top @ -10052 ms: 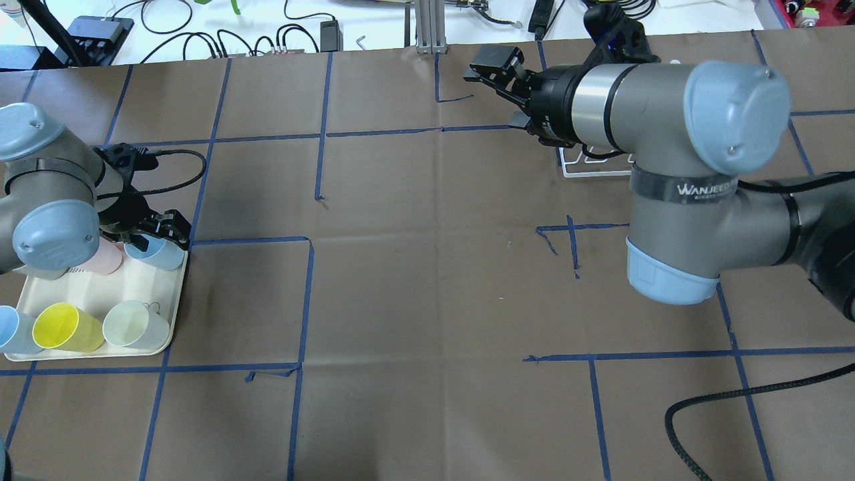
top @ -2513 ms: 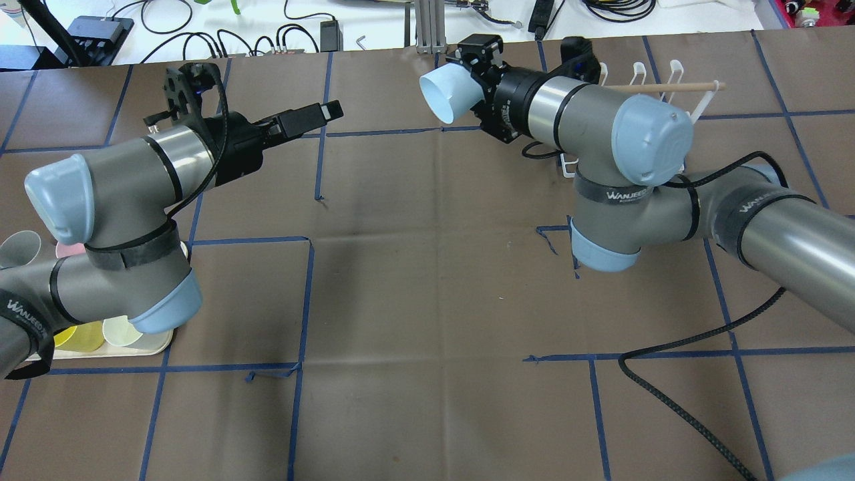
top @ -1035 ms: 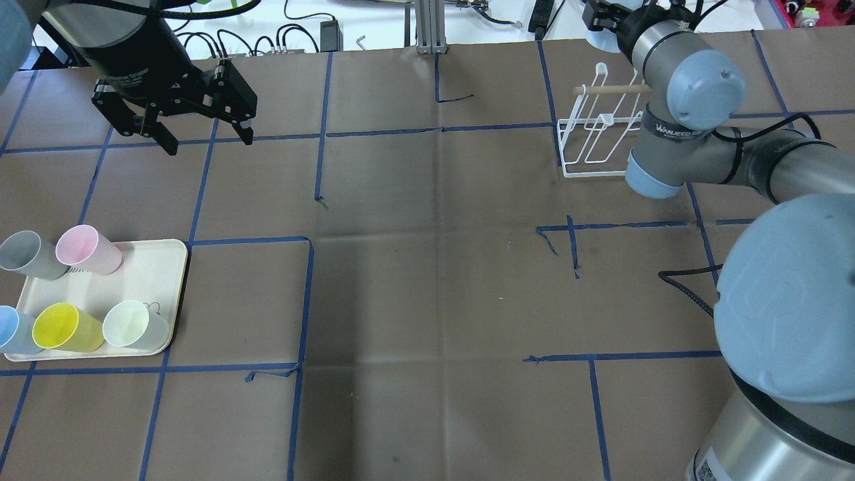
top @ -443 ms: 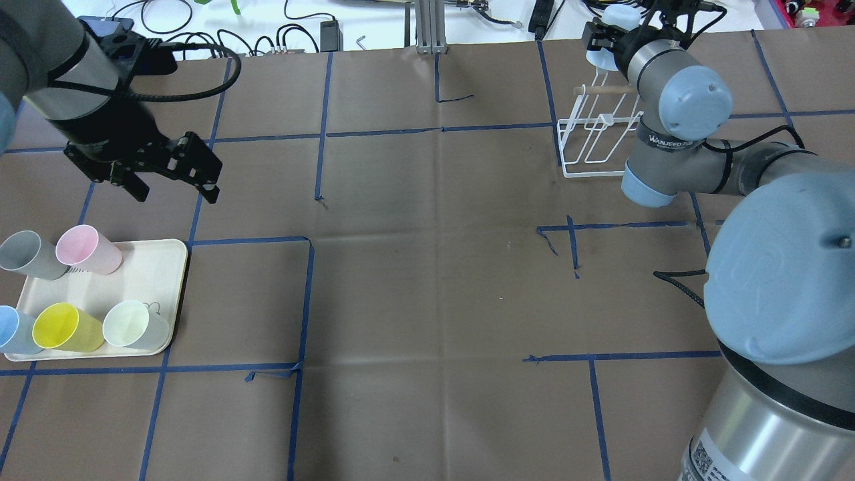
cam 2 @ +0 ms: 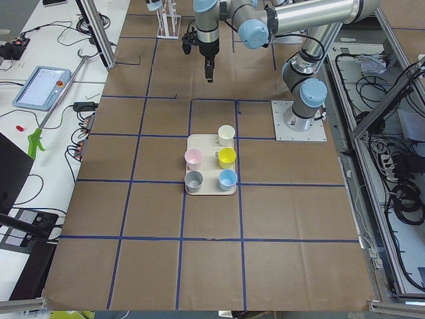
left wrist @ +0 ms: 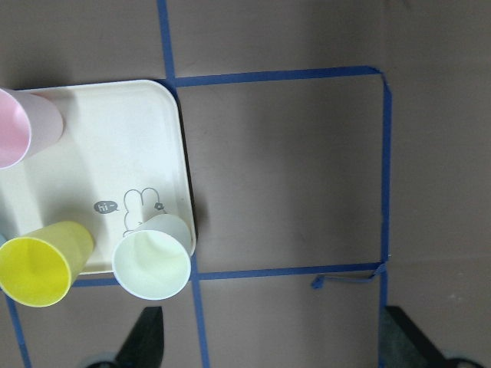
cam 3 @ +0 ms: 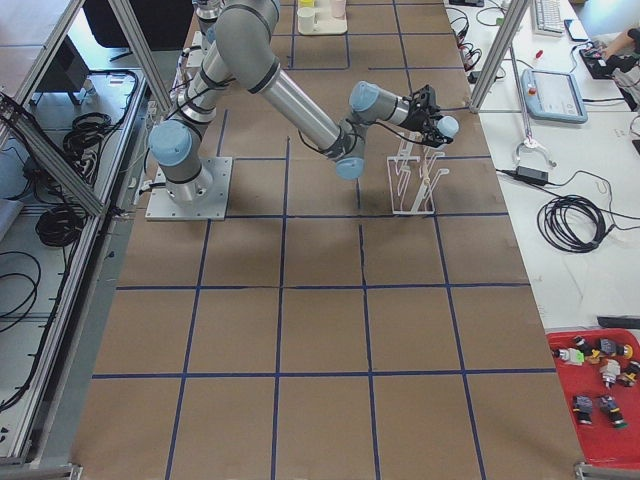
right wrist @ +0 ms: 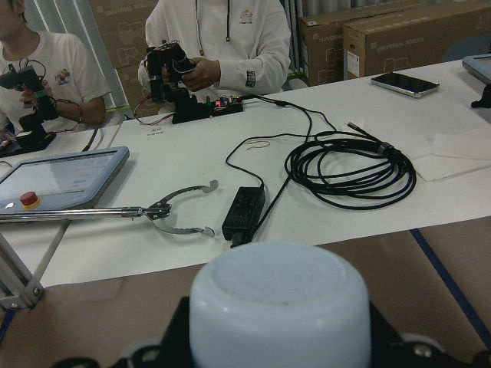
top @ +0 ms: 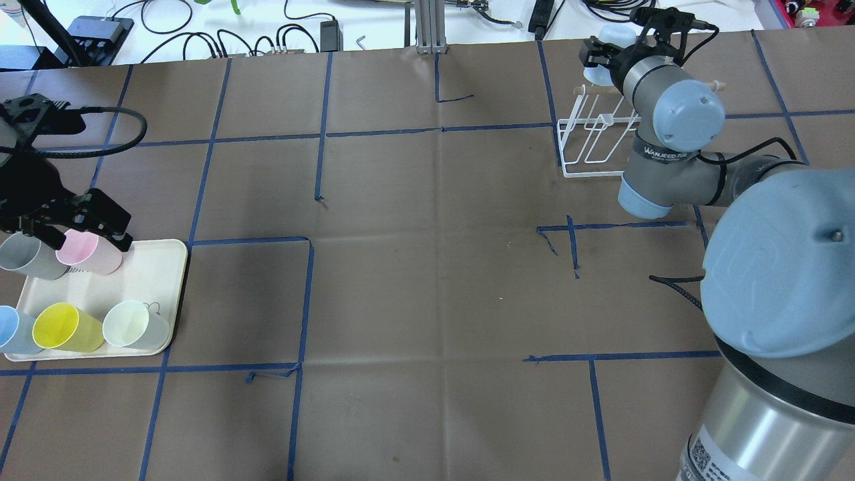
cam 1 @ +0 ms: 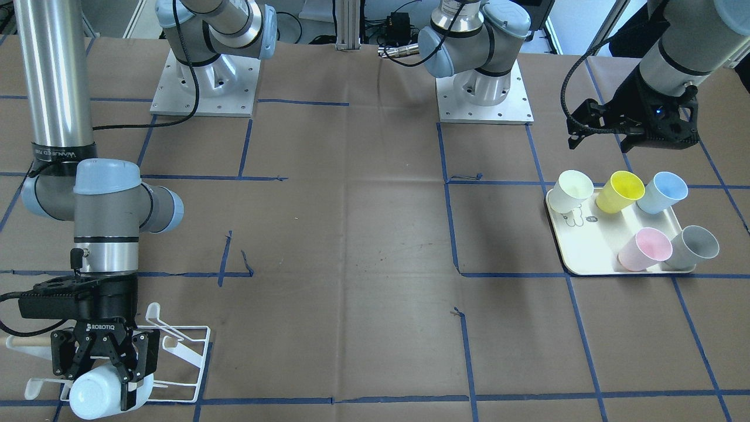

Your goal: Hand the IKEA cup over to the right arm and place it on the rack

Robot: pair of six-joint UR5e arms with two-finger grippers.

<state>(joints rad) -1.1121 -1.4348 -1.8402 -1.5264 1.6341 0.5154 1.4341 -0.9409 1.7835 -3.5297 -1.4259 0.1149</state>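
The right gripper [cam 1: 111,387] is closed around a pale blue cup [cam 1: 94,400]. The black fingers [cam 1: 128,384] press on its sides. The cup lies sideways in the grip, up at the top of the white wire rack [cam 1: 188,351], at the rack's end farthest from the robot, close to the wooden stick [cam 1: 26,341] that runs across the rack. The cup's flat bottom points away from the robot. I cannot tell if the cup touches any of the rack's hooks. The cup's open mouth is hidden behind the gripper. From above, the right arm [top: 674,133] covers part of the rack. The left gripper [top: 83,230] is far from the rack, at the other end of the brown table [top: 427,280]. Its fingers are spread wide with nothing between them. It hangs high above the table, near a cream tray [top: 160,267] with a pink cup [top: 87,248] and a grey cup [top: 27,255]. A yellow cup [top: 63,327] and a pale green cup [top: 133,325] stand there too. A blue cup [top: 8,331] on that tray is cut off by the edge of the view from above.
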